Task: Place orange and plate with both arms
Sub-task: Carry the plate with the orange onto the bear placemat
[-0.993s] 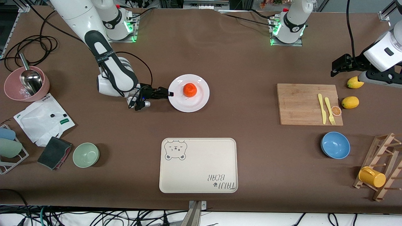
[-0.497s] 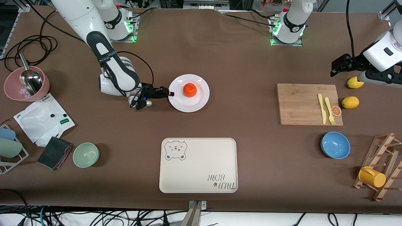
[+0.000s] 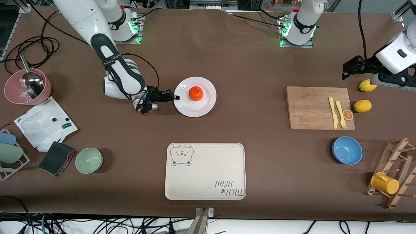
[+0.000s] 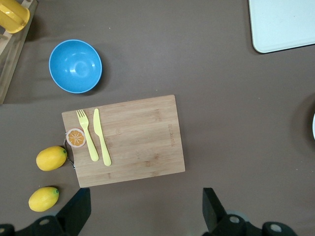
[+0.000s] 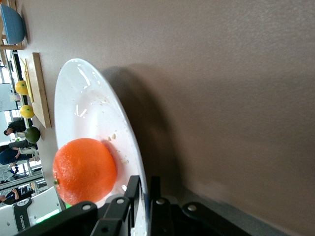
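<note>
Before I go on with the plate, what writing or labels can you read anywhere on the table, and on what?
Grey lettering, upside down to the front camera and too unclear to read, with a bear face printed at another corner: on the beige tray.
Small dark print on the white bag: too small to read.
White lettering on the right arm's black band: too small to read.
Nothing legible on the plate, orange or cutting board.

Brown bench; centre frame a plain glossy white plate w/ bright orange-red orange. Lower centre: beige tray w/ grey bear print & lettering. At frame's right edge: tan wood board, pale yellow fork & knife, yellow lemons, blue bowl. At its left edge: pink bowl, pale green bowl.
</note>
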`<state>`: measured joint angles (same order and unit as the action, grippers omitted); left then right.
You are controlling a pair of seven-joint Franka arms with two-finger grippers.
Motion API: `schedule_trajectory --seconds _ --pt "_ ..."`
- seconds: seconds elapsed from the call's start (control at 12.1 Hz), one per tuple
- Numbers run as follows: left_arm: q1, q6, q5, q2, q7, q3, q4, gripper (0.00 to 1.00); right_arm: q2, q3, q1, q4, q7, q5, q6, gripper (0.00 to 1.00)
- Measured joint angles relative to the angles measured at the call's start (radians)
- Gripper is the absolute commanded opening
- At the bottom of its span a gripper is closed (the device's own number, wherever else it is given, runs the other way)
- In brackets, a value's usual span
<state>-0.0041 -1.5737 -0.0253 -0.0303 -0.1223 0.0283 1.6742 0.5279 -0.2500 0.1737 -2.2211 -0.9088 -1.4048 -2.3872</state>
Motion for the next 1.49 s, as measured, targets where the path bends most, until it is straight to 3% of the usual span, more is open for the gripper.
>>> schedule_trajectory --seconds 0.83,1.24,1.49 --pt "0.0 0.001 0.0 0.0 0.0 0.0 0.0 1.0 -0.006 -0.003 -0.001 0.042 0.05 -0.006 0.007 0.0" --pt "0.0 0.001 0.0 0.001 0.0 0.0 0.0 1.0 0.004 0.001 -0.001 0.198 0.238 -0.006 -0.009 0.0" --pt "0.0 0.001 0.0 0.001 0.0 0.0 0.0 1.0 0.056 0.005 -0.002 0.325 0.3 -0.006 -0.01 0.0"
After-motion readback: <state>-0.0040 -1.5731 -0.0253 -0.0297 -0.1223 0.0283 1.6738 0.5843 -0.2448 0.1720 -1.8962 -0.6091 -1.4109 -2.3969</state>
